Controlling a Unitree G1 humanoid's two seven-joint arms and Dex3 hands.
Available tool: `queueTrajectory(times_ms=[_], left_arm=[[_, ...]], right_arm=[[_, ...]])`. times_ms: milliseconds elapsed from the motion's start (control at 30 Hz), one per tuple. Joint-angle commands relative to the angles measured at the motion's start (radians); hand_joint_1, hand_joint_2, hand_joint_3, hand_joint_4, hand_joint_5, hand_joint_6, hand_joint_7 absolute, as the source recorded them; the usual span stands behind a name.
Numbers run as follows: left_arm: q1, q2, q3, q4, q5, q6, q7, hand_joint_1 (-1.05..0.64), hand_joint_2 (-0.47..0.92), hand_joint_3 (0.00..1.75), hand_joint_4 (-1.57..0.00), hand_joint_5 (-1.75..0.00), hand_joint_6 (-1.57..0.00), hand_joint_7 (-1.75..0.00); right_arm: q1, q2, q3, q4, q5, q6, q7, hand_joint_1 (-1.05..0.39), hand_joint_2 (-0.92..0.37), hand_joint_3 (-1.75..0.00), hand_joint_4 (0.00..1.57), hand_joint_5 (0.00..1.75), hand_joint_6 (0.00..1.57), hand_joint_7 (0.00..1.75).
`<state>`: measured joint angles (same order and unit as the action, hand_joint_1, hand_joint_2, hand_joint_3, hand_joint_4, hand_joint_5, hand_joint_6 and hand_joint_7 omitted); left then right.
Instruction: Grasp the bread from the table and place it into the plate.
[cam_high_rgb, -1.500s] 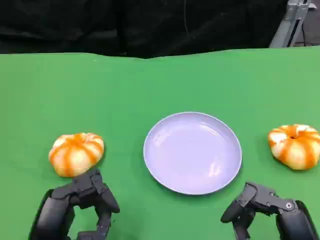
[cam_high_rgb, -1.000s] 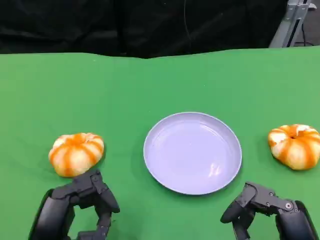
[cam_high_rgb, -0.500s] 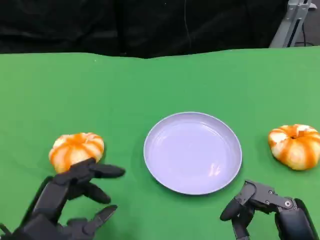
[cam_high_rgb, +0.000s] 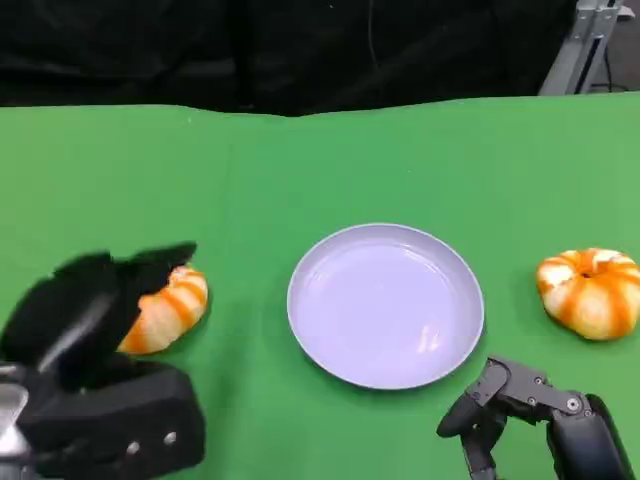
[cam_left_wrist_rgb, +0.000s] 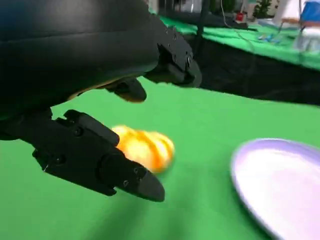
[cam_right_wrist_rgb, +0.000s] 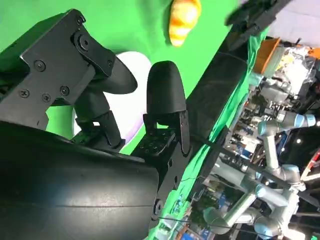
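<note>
An orange-and-white striped bread (cam_high_rgb: 170, 308) lies on the green table left of the lilac plate (cam_high_rgb: 385, 304); it also shows in the left wrist view as a blurred bread (cam_left_wrist_rgb: 145, 147). My left hand (cam_high_rgb: 95, 300) hovers over the bread's near left side with its fingers spread and nothing in them. A second striped bread (cam_high_rgb: 592, 292) lies right of the plate. My right hand (cam_high_rgb: 520, 410) rests at the near right with its fingers curled in on nothing. The plate holds nothing.
The green table (cam_high_rgb: 300, 170) reaches back to a dark backdrop. A metal stand (cam_high_rgb: 585, 45) rises at the far right corner. In the right wrist view, other robot arms (cam_right_wrist_rgb: 265, 165) stand beyond the table.
My left hand opened its fingers and moved forward over the left bread, now covering part of it. The right hand, both breads and the plate stayed put.
</note>
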<state>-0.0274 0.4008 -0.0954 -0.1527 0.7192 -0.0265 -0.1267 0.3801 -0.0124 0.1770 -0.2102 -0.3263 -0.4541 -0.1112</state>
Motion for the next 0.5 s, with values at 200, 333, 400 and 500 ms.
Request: queueTrajectory(times_ms=[200, 333, 400, 500], left_arm=[[-0.169, 0.028, -0.098, 0.206, 0.142, 0.077, 0.023, -0.49, 0.86, 0.00, -0.25, -0.39, -0.32, -0.03], [-0.270, 0.015, -0.158, 0.362, 0.172, 0.121, 0.022, -0.49, 0.84, 0.00, -0.28, -0.38, -0.34, -0.03], [-0.307, 0.009, -0.184, 0.425, 0.174, 0.139, 0.026, -0.49, 0.84, 0.00, -0.29, -0.37, -0.35, -0.02], [-0.383, -0.016, -0.228, 0.572, 0.180, 0.169, 0.036, -0.48, 0.83, 0.00, -0.37, -0.26, -0.38, -0.01]], right_arm=[[0.001, -0.008, -0.001, 0.002, -0.002, -0.010, -0.009, -0.03, -0.32, -1.31, 0.86, 1.64, 0.84, 1.29], [0.002, -0.005, 0.000, -0.003, -0.005, -0.006, -0.011, -0.03, -0.32, -1.31, 0.86, 1.62, 0.84, 1.29], [0.003, -0.004, 0.002, -0.007, 0.000, 0.000, -0.007, -0.03, -0.32, -1.31, 0.86, 1.61, 0.84, 1.28], [0.006, -0.001, 0.006, -0.014, 0.001, 0.006, -0.005, -0.03, -0.32, -1.31, 0.85, 1.60, 0.84, 1.28]])
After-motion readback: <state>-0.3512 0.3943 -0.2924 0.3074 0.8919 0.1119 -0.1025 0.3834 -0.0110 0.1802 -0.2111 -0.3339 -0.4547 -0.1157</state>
